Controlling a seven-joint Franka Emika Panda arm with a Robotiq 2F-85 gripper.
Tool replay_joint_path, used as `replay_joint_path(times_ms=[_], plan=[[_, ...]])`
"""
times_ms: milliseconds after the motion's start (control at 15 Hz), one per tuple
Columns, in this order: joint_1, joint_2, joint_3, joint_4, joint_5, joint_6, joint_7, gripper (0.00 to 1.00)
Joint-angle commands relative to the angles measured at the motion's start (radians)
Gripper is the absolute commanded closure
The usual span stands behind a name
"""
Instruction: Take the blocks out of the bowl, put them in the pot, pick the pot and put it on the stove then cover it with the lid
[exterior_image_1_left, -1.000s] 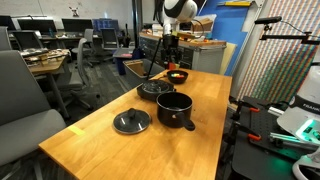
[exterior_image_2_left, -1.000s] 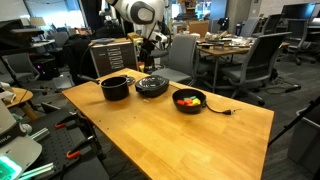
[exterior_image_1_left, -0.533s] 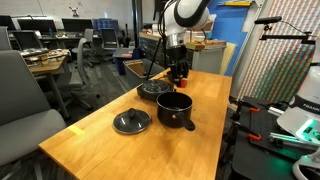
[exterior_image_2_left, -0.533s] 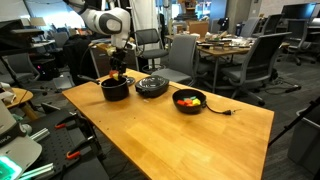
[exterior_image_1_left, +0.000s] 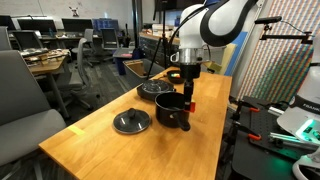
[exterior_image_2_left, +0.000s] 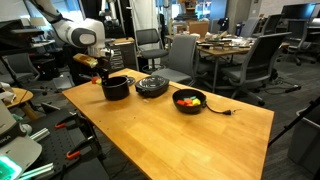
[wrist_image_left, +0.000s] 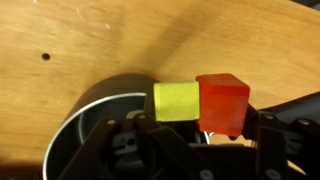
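My gripper (wrist_image_left: 198, 120) is shut on two blocks held side by side, a yellow one (wrist_image_left: 175, 102) and an orange-red one (wrist_image_left: 222, 103). It hangs just above the rim of the black pot (wrist_image_left: 85, 140), which shows at the lower left of the wrist view. In both exterior views the gripper (exterior_image_1_left: 187, 98) (exterior_image_2_left: 103, 72) hovers over the pot (exterior_image_1_left: 174, 111) (exterior_image_2_left: 116, 88). Next to the pot sits the round black stove (exterior_image_1_left: 154, 90) (exterior_image_2_left: 152, 86). The dark bowl (exterior_image_2_left: 188, 100) holds more blocks (exterior_image_2_left: 186, 99). The grey lid (exterior_image_1_left: 131, 122) lies flat on the table.
Everything stands on a wooden table (exterior_image_1_left: 110, 150) (exterior_image_2_left: 170, 140). A black cable (exterior_image_2_left: 225, 111) runs off the bowl's side. Office chairs (exterior_image_1_left: 25, 90) (exterior_image_2_left: 250, 60) stand round the table, and equipment with green lights (exterior_image_1_left: 290, 125) sits past one edge.
The arm has swung away from the bowl, carrying the two blocks, and now hangs over the pot. The jaws have kept the same width throughout.
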Motion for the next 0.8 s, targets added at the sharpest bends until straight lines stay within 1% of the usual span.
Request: replay_joint_path(times_ms=[0,67,333,467,733], plan=[[0.016,-0.030,0.022,-0.041,0.010,0.178,-0.077,0.51],[0.015,-0.027,0.025,-0.037,0.002,0.205,-0.083,0.51],[0.003,-0.025,0.008,-0.009,-0.038,0.253,-0.086,0.51],[-0.014,0.008,-0.017,0.035,-0.061,0.207,-0.071,0.51],[-0.057,0.101,-0.078,0.119,-0.113,0.207,-0.065,0.51]])
